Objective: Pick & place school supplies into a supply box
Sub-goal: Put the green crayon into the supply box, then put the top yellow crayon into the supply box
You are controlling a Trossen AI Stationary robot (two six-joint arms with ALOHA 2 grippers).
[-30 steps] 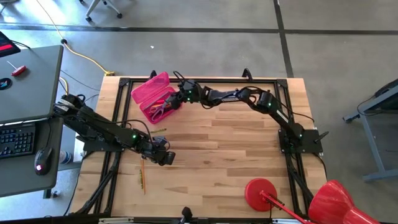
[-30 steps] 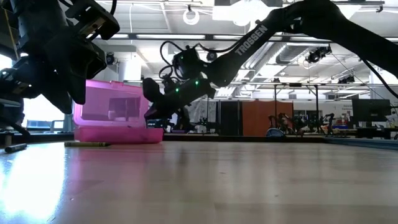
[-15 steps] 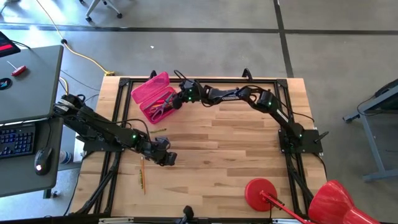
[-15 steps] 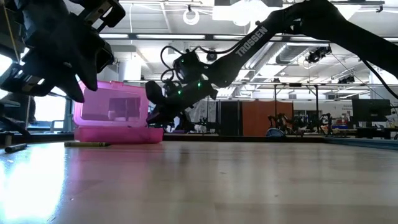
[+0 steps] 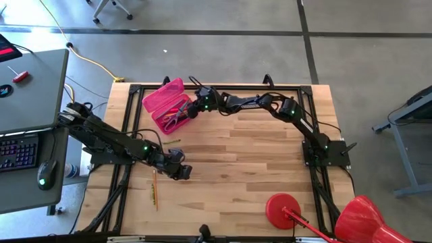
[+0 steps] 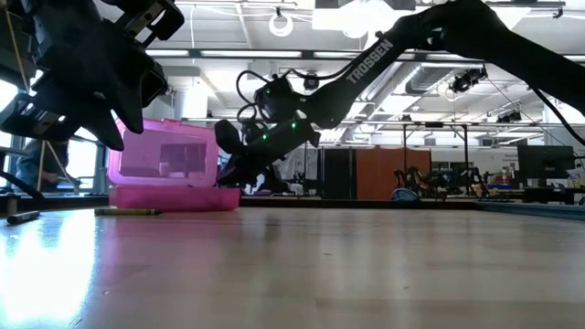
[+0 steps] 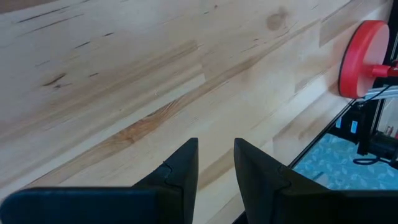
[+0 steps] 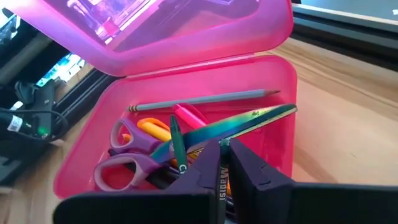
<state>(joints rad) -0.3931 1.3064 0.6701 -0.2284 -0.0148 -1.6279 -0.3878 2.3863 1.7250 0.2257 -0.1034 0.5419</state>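
Observation:
The pink supply box [image 5: 164, 106] sits at the table's far left with its lid open. It holds purple-handled scissors [image 8: 124, 158], a grey pencil [image 8: 205, 99], a green pen [image 8: 178, 146], and pink and orange pens. My right gripper [image 8: 221, 147] hangs over the box's right end, shut on a thin dark pencil. An orange-yellow pencil [image 5: 154, 188] lies flat on the table near the left edge, and a short dark pencil [image 5: 174, 140] lies closer to the box. My left gripper [image 7: 216, 149] is open and empty, raised over bare wood right of the orange-yellow pencil. My right gripper pinches a thin dark pencil with white lettering [image 8: 221, 180] between its two fingers, and the pencil runs along them. The fingers slant down toward the box from the table's right. The fingers themselves hide the rest of the pencil.
A red round disc with a handle [image 5: 282, 208] stands at the near right corner, also in the left wrist view [image 7: 364, 59]. Dark frame rails run along the table's left, right and far edges. Bare wood fills the middle of the table.
My right gripper has dipped slightly beside the box's right end, then held still. My left gripper has tipped and shifted a little above the table. The box and the pencils on the table have stayed where they were.

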